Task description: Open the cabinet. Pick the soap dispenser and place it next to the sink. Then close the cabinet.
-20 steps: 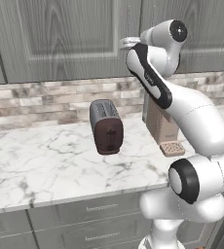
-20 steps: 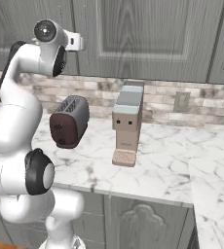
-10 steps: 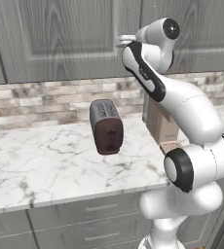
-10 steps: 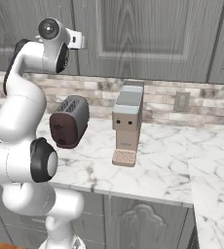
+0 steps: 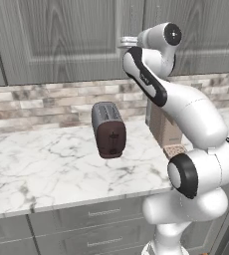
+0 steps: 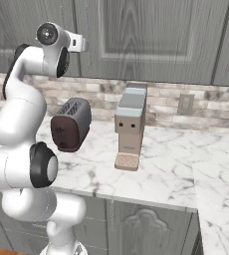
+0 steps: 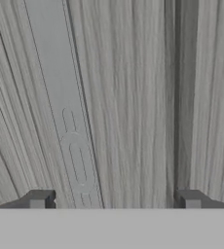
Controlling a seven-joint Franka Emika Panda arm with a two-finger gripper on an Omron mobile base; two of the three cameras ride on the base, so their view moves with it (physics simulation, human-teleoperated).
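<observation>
**Handle between the fingertips, door not yet pulled**

Since a second ago your arm has twisted at the wrist and pushed the hand closer to the door, while the base and the counter scene have stayed put. Your gripper (image 7: 115, 198) stands spread wide, nothing pinched yet: in the hand view its two dark fingertips (image 7: 38, 199) rise either side of the slim bar handle (image 7: 70, 141), which runs slantwise between them, nearer the left tip. In the left base view the hand (image 5: 129, 42) sits right up against the cabinet (image 5: 61, 40), near the seam where two doors meet.

Expect the handle to be rigid and smooth, so you should close squarely across the bar, not at its ends, and centre it first or one finger will meet it before the other. The door is stiff and hinged: it will swing on an arc, so pull along that arc, not straight back, or the fingers may slide off.

You cannot see the soap dispenser; it is presumably behind the closed doors. Below, on the marble counter (image 5: 37, 164), stand a toaster (image 5: 108, 129) and a coffee machine (image 6: 131, 127), well apart from your hand.
</observation>
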